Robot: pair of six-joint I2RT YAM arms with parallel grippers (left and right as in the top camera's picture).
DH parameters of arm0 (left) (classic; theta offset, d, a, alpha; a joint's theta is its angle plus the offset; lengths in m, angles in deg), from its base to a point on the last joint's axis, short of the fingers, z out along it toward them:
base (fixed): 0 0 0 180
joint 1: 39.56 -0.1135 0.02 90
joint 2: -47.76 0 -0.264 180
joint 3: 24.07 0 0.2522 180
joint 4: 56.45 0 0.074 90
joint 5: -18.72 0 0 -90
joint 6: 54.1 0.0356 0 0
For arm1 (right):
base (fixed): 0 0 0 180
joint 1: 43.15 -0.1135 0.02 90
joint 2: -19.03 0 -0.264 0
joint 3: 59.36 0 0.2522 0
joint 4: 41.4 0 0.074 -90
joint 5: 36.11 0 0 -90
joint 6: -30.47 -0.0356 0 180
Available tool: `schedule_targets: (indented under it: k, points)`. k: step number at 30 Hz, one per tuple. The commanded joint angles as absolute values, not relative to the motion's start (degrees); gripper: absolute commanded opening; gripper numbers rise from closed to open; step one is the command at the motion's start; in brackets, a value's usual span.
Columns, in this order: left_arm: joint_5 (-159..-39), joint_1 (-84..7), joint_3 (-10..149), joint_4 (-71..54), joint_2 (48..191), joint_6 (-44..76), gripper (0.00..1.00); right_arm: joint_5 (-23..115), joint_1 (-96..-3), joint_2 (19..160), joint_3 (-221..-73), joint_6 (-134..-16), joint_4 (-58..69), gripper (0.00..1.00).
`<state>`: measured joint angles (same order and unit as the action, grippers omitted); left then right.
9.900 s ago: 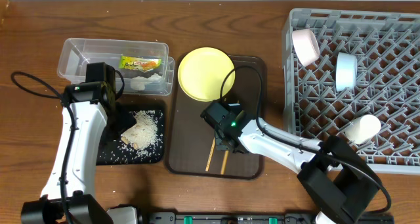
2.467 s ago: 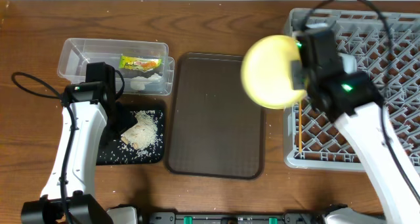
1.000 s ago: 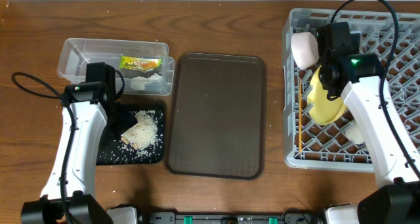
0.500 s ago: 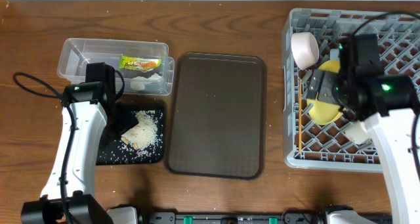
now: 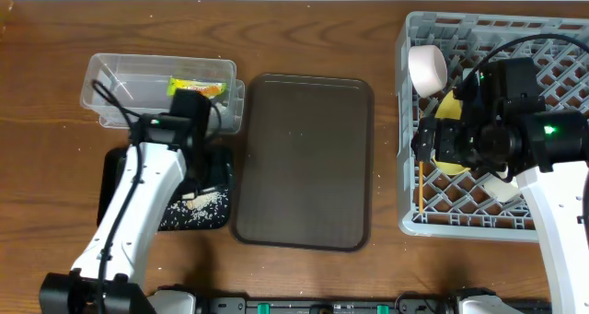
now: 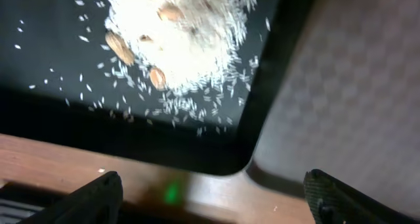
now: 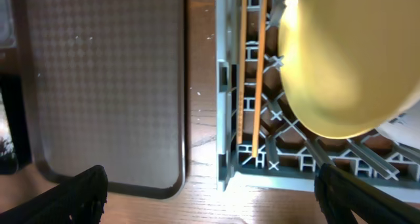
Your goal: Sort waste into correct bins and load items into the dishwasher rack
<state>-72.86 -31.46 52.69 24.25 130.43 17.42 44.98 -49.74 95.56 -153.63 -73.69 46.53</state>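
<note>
The yellow plate [image 7: 348, 60] lies inside the dishwasher rack [image 5: 552, 47], which stands to the right of the dark brown serving tray [image 5: 304, 157]. The plate leans across the pegs, not slotted upright between them. The right end effector [image 7: 210, 184] hangs just above it, released, its fingers spread wide with nothing between them.

The main risk is probably that lean. The plate could slide or drop flat onto the lattice, or the arm could clip its rim on the way out and tip it against the pale cup [image 5: 427, 65] at the far corner.

The two chopsticks [image 7: 260, 86] are the other concern. They are thin and may slip through the grid if the plate shifts onto them.

They lie side by side just inside the rack wall nearest the serving tray. Their long axis runs along that wall, parallel to the tray's long side, and they draw slightly together toward the near end. The plate is round and has no long axis; its broad face is turned partly upward.

Just left of the serving tray, the left end effector [image 6: 213, 191] hovers released over the black tray [image 6: 65, 119]. A careless sweep there could push loose rice grains [image 6: 190, 27] over the rim onto the bench.
</note>
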Motion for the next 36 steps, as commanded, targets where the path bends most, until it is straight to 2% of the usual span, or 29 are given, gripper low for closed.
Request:
schedule_targets:
  k: [1, 7, 12, 20, 21, 28, 36]
  points:
    - [-73.41, -29.98, 52.91, 27.13, 130.1, 19.39, 0.91, 43.37, -49.55, 95.63, -152.56, -72.18, 46.53, 0.99]
    - [-74.37, -29.76, 52.89, 32.18, 129.91, 19.34, 0.91, 43.32, -49.55, 94.19, -147.68, -72.37, 45.13, 0.99]
    - [-76.03, -29.58, 50.64, 32.38, 125.69, 18.23, 0.91, 43.26, -49.57, 86.6, -137.61, -73.95, 39.56, 0.99]
    - [-73.98, -24.71, 46.86, 26.43, 102.81, 17.42, 0.91, 43.56, -49.59, 61.69, -121.74, -74.93, 31.84, 0.99]
    - [-73.5, -24.36, 46.86, 25.8, 100.36, 17.42, 0.94, 43.56, -49.59, 59.17, -120.73, -74.93, 31.41, 0.99]
    - [-73.23, -24.31, 46.86, 20.95, 88.07, 17.42, 0.96, 43.54, -49.59, 47.89, -118.76, -74.93, 33.48, 0.99]
    - [-73.23, -24.31, 46.86, 21.1, 84.73, 17.42, 0.96, 43.54, -49.59, 46.95, -118.76, -74.93, 35.38, 0.99]
